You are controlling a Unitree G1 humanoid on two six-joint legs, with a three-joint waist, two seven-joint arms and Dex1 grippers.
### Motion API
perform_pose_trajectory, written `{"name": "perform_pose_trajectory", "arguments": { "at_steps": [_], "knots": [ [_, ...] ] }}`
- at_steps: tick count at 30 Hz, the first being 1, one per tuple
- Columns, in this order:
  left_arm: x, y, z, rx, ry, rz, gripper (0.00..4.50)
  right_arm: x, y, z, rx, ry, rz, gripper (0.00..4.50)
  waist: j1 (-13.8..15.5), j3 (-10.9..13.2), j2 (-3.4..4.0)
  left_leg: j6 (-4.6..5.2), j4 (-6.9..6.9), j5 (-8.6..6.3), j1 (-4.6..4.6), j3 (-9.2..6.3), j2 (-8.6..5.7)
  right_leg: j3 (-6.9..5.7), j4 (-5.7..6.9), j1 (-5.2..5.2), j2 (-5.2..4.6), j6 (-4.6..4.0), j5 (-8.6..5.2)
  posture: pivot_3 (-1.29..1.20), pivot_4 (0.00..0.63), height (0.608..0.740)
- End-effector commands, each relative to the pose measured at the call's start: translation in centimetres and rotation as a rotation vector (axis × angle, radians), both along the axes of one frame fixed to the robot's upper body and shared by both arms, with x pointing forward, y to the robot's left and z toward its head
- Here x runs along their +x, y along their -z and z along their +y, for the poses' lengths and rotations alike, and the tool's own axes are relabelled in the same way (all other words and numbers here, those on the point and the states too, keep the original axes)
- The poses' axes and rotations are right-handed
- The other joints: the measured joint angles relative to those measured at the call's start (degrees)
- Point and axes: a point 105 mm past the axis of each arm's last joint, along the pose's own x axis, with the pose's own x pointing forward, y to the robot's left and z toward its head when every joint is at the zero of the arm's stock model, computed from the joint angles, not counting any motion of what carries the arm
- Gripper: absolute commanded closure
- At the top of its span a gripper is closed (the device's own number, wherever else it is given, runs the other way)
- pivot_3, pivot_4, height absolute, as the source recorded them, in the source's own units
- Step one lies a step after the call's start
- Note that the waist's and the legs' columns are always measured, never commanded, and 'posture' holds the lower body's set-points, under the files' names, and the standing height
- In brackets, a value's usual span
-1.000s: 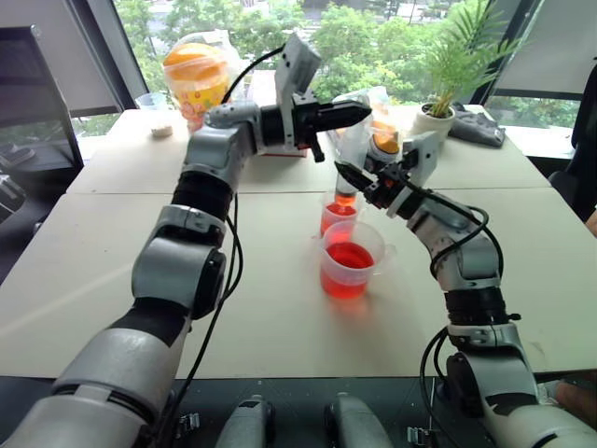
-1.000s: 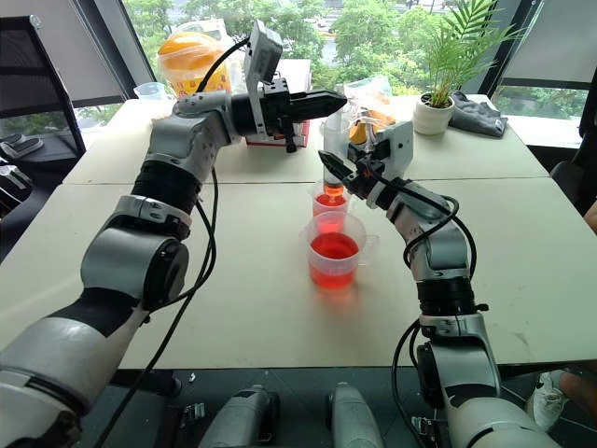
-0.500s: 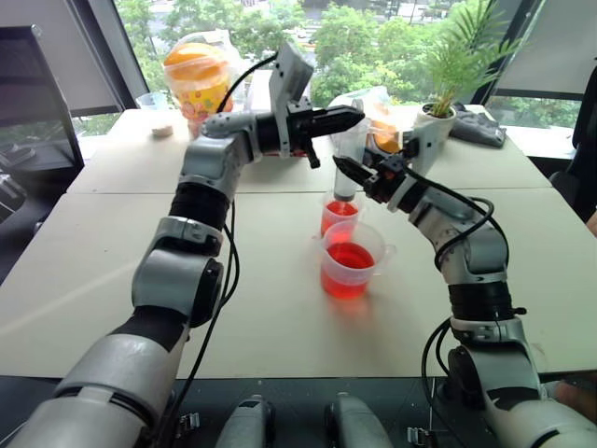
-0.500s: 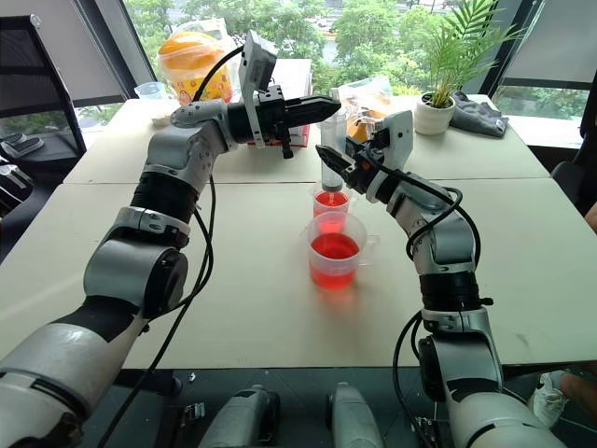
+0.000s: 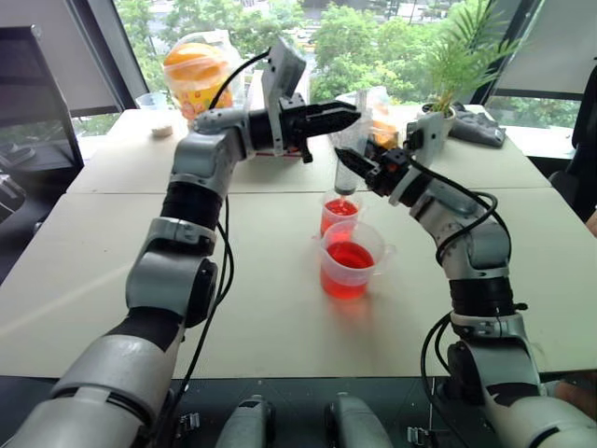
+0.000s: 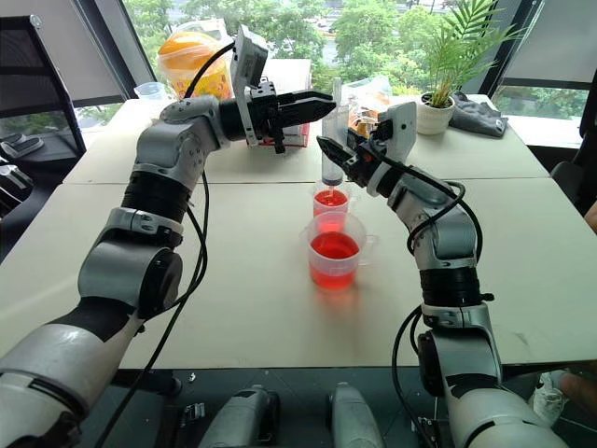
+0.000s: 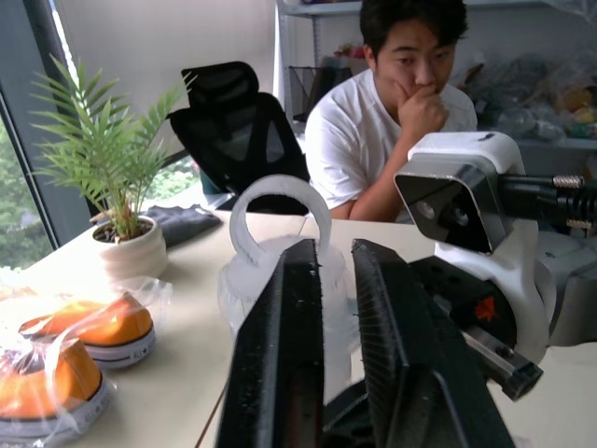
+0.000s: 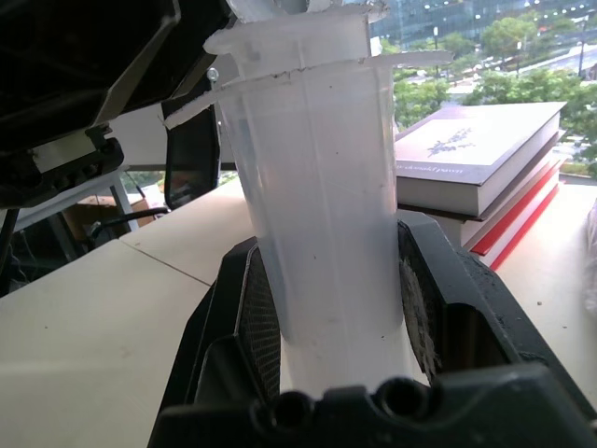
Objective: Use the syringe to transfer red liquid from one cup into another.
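**Syringe held upright above the narrow cup**

The syringe (image 6: 332, 140) is a thick, clear, cylindrical plastic barrel with a flat flange near its top and a white plunger ending in a ring. It stands upright, and the right tool (image 8: 340, 317) pinches its barrel between two black ribbed fingers (image 8: 256, 322). Its nozzle points down over the narrow cup (image 6: 328, 203), a small handleless cup of clear plastic tinted red. Touching or just beside it, on the side nearer the robot, stands the wide cup (image 6: 334, 249), a clear beaker with a rolled rim and a side handle, about half full of translucent red liquid (image 6: 333, 246). Both cups sit near the middle of the table (image 6: 233, 280), on the near slab just by the seam where two smooth, matte, pale tabletops meet.

The left tool (image 5: 347, 116) reaches level across to the plunger ring (image 7: 280, 210); its black fingers (image 7: 280, 355) stand slightly spread beside the ring, and whether they touch it I cannot tell.

The near table edge and the broad stretches to either side of the cups lie bare. Along the far edge stand a potted palm (image 6: 446, 65), stacked books (image 8: 485, 159) and wrapped orange shoes (image 7: 84, 341). A person in a white shirt (image 7: 373, 140) sits beyond the table's right side.
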Motion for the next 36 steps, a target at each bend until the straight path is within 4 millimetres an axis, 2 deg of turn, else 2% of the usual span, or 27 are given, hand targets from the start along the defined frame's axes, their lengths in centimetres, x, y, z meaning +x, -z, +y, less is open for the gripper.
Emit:
{"name": "perform_pose_trajectory", "arguments": {
  "at_steps": [1,5,6,9,14,18,20,22,25,27,29,31,34,36],
  "knots": [
    [0.1,0.3,1.0,0.015,-0.010,0.034,2.12,-1.9,-3.5,0.8,0.035,-0.053,-0.162,3.05,-0.04,0.00,0.00,0.00,0.00,0.00,0.01,0.00,0.00,0.00,0.00,0.00,0.00,0.00,0.00,0.00,0.150,0.740],
    [-0.1,-0.9,2.5,-0.005,-0.021,0.007,0.23,-2.0,-3.1,1.0,0.032,-0.060,-0.148,3.05,-0.04,0.00,0.00,0.00,-0.01,0.00,0.00,-0.01,0.02,-0.01,0.02,-0.03,0.01,0.00,0.00,0.00,0.150,0.740],
    [-0.2,-1.1,3.0,-0.006,-0.023,0.000,0.04,-2.0,-3.1,1.0,0.033,-0.060,-0.145,3.05,-0.02,0.00,0.00,0.00,0.00,0.00,-0.01,-0.01,0.02,-0.01,0.02,-0.03,0.01,0.00,0.00,0.00,0.150,0.740],
    [-0.6,-1.2,4.5,0.005,-0.026,-0.015,0.04,-2.0,-3.1,0.9,0.034,-0.058,-0.139,3.05,-0.02,0.00,0.00,0.00,0.00,0.00,-0.01,-0.01,0.00,0.00,0.02,-0.03,-0.01,0.00,0.00,0.00,0.150,0.740],
    [-1.5,0.5,6.4,0.052,-0.039,0.001,0.04,-2.0,-3.5,0.6,0.036,-0.048,-0.118,3.05,-0.01,-0.01,0.01,0.00,-0.01,0.00,0.00,-0.02,0.01,0.02,0.03,-0.03,-0.02,0.00,0.00,0.00,0.150,0.740],
    [-1.9,2.5,7.4,0.091,-0.087,0.002,0.04,-1.7,-6.2,-1.1,0.158,-0.006,-0.025,3.05,0.14,0.00,0.02,-0.01,0.01,0.00,-0.01,-0.03,0.01,0.05,0.05,-0.04,-0.08,-0.01,0.01,0.00,0.150,0.740],
    [-2.3,3.5,7.8,0.086,-0.102,0.022,0.04,-1.2,-7.8,-3.2,0.170,0.075,0.071,3.05,0.36,0.00,0.02,-0.01,0.02,0.00,-0.05,-0.05,0.01,0.03,0.04,-0.07,-0.10,-0.01,0.01,0.00,0.150,0.740],
    [-2.8,4.1,8.1,0.077,-0.107,0.034,0.04,-1.0,-8.4,-5.0,0.159,0.154,0.160,3.05,0.54,0.00,0.03,-0.01,0.02,0.01,-0.18,-0.06,0.01,0.03,0.03,-0.17,-0.15,-0.02,0.01,0.00,0.150,0.740],
    [-3.7,5.8,8.3,0.086,-0.123,0.053,0.04,-1.6,-5.6,-8.7,-0.101,0.314,0.474,3.05,0.87,-0.01,0.02,-0.01,-0.03,0.00,-0.32,-0.16,-0.01,-0.06,-0.12,-0.22,-0.22,-0.03,0.00,0.00,0.150,0.740],
    [-4.1,6.5,8.4,0.086,-0.125,0.068,0.04,-1.8,-3.8,-10.9,-0.211,0.410,0.574,3.05,0.74,-0.02,-0.01,0.02,-0.12,-0.02,-0.35,-0.16,0.00,-0.08,-0.41,-0.16,-0.25,-0.05,0.00,0.00,0.150,0.740],
    [-4.6,7.2,8.3,0.083,-0.125,0.078,0.04,-2.3,-1.3,-12.3,-0.290,0.416,0.696,3.05,0.37,-0.02,0.00,0.03,-0.15,-0.03,-0.38,-0.14,0.02,-0.09,-0.60,-0.12,-0.25,-0.10,0.04,0.00,0.150,0.740],
    [-4.8,7.4,8.3,0.074,-0.128,0.089,0.04,-2.6,0.4,-13.2,-0.334,0.410,0.773,3.05,0.15,-0.02,0.01,0.08,-0.14,-0.05,-0.38,-0.04,0.02,-0.03,-0.63,-0.12,-0.24,-0.09,0.05,0.00,0.150,0.740],
    [-5.2,7.9,8.1,0.070,-0.123,0.101,0.04,-2.1,3.5,-15.6,-0.344,0.469,0.886,3.05,0.08,-0.01,0.03,0.09,-0.14,-0.06,-0.36,-0.01,0.04,-0.01,-0.61,-0.12,-0.19,-0.08,0.06,0.00,0.150,0.740],
    [-5.4,8.1,8.0,0.070,-0.120,0.107,0.04,-1.8,5.3,-16.4,-0.347,0.483,0.947,3.05,0.20,-0.01,0.03,0.09,-0.13,-0.06,-0.36,0.00,0.04,-0.01,-0.59,-0.12,-0.17,-0.07,0.06,0.00,0.150,0.740]
  ]
}}
